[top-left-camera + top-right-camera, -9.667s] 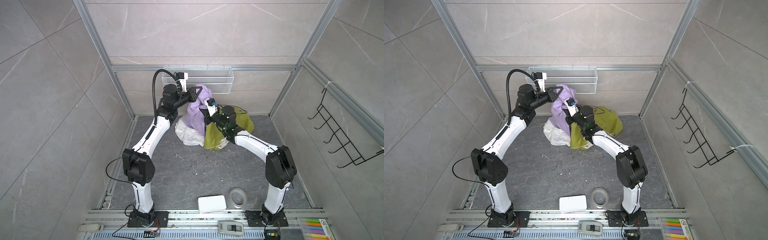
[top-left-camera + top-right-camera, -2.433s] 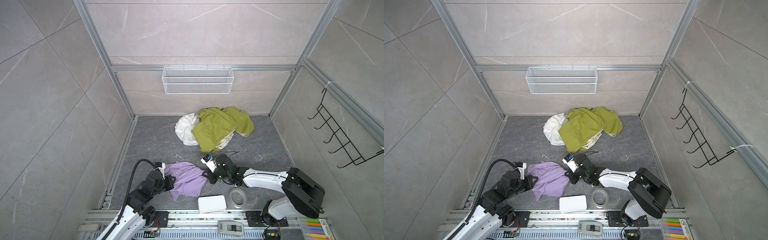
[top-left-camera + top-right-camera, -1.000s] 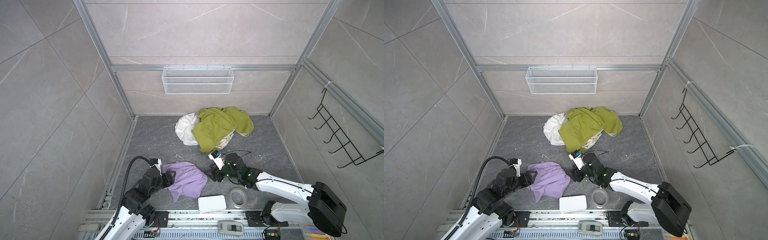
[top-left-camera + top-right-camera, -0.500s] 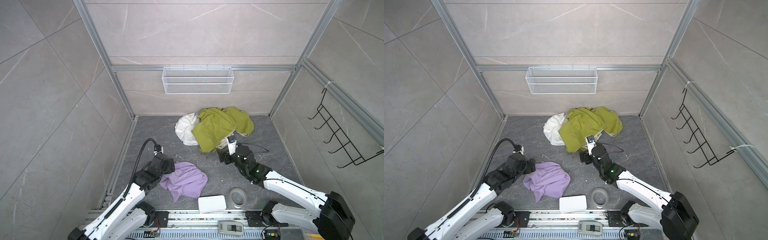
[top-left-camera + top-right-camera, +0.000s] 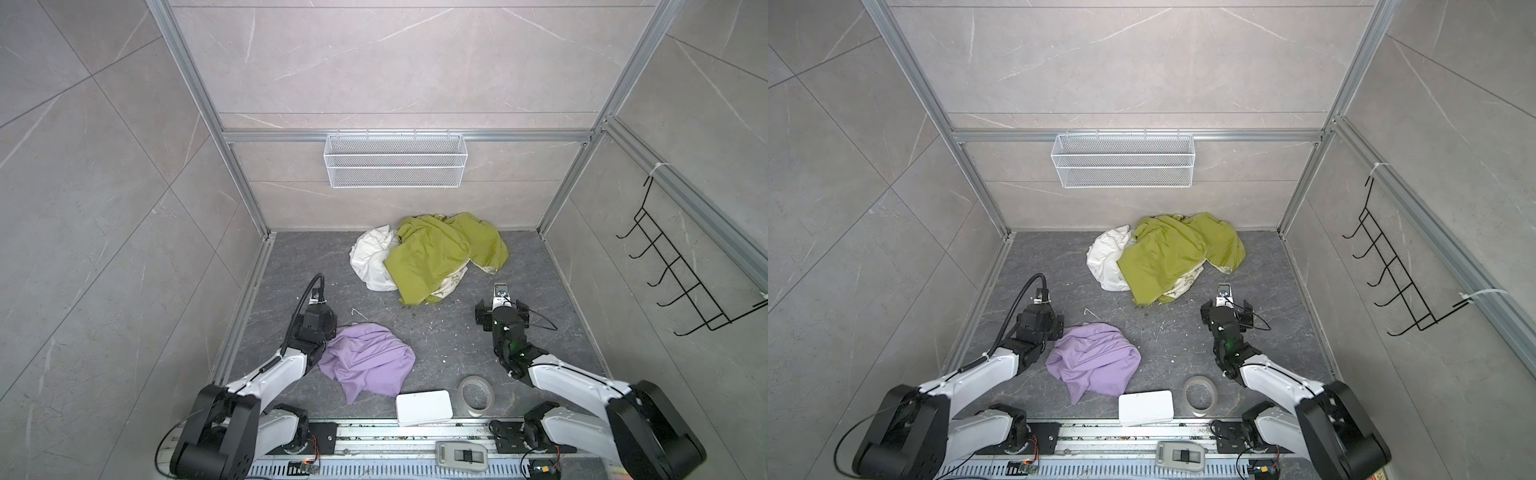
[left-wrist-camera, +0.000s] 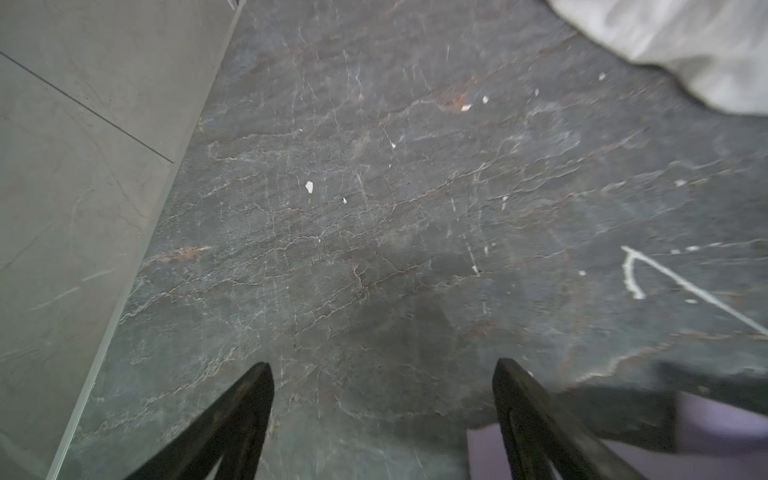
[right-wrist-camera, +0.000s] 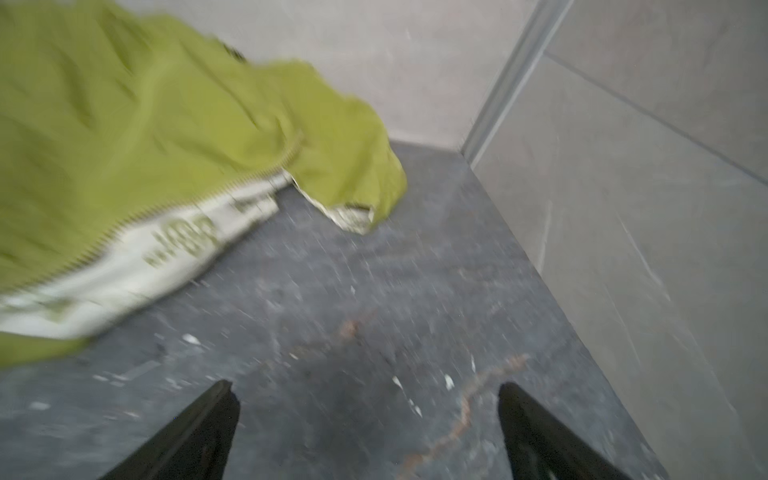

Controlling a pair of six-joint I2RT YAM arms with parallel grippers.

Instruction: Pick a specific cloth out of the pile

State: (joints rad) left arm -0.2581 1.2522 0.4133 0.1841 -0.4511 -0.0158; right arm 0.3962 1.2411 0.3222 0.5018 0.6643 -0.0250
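The lavender cloth [image 5: 368, 359] [image 5: 1094, 359] lies crumpled by itself on the dark floor, near the front and apart from the pile. The pile is an olive-green cloth [image 5: 440, 253] [image 7: 145, 124] with a cream patterned edge, lying partly over a white cloth [image 5: 370, 262] [image 6: 685, 41] by the back wall. My left gripper [image 5: 319, 320] [image 6: 382, 365] hovers open at the lavender cloth's back-left corner with bare floor between its fingers. A purple edge [image 6: 727, 428] shows beside one finger. My right gripper [image 5: 501, 308] [image 7: 368, 384] is open and empty over bare floor, right of the lavender cloth and in front of the pile.
A white wire basket [image 5: 395, 166] hangs on the back wall and a black hook rack [image 5: 681, 282] on the right wall. A tape roll [image 5: 477, 395] and a flat white box [image 5: 424, 407] lie at the front edge. Tiled walls close in three sides.
Both grippers opened and left the lavender cloth's edges. The left one moved toward the back left, the right one swung right. The cloth stays on the floor.
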